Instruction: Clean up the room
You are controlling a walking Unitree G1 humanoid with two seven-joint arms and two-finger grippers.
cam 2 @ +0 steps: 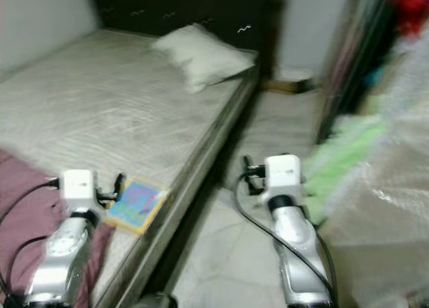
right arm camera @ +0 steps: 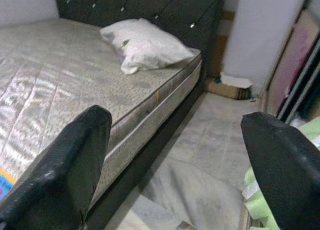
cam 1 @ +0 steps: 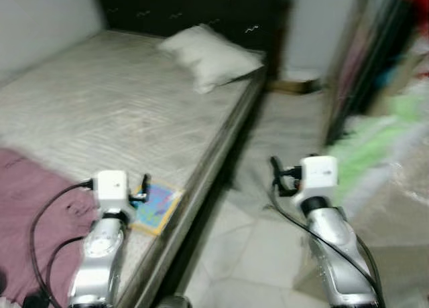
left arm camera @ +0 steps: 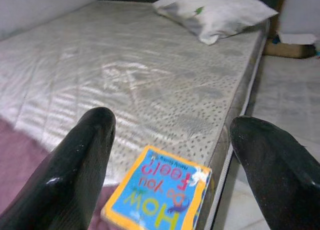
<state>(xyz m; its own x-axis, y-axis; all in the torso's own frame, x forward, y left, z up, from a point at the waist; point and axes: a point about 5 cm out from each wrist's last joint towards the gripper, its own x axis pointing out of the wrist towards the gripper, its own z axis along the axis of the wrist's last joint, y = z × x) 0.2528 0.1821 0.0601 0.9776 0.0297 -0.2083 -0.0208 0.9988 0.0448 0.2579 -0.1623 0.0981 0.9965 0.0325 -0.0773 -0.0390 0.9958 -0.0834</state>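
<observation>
While you face the bed point(cam 1: 120, 100), note its bare quilted mattress runs to a dark headboard point(right arm camera: 150, 10), with the pillow point(cam 1: 211, 53) at that end — where it belongs. A maroon blanket point(cam 1: 27, 207) is bunched at the near end, probably needing straightening. Pale tiled floor point(cam 1: 255, 207) runs alongside. Your likely target, the picture book point(left arm camera: 160, 192), lies at the mattress's near edge — just ahead of the left gripper point(left arm camera: 175, 155), fingers spread wide. The right gripper point(right arm camera: 175, 160), also open, hangs over the floor.
</observation>
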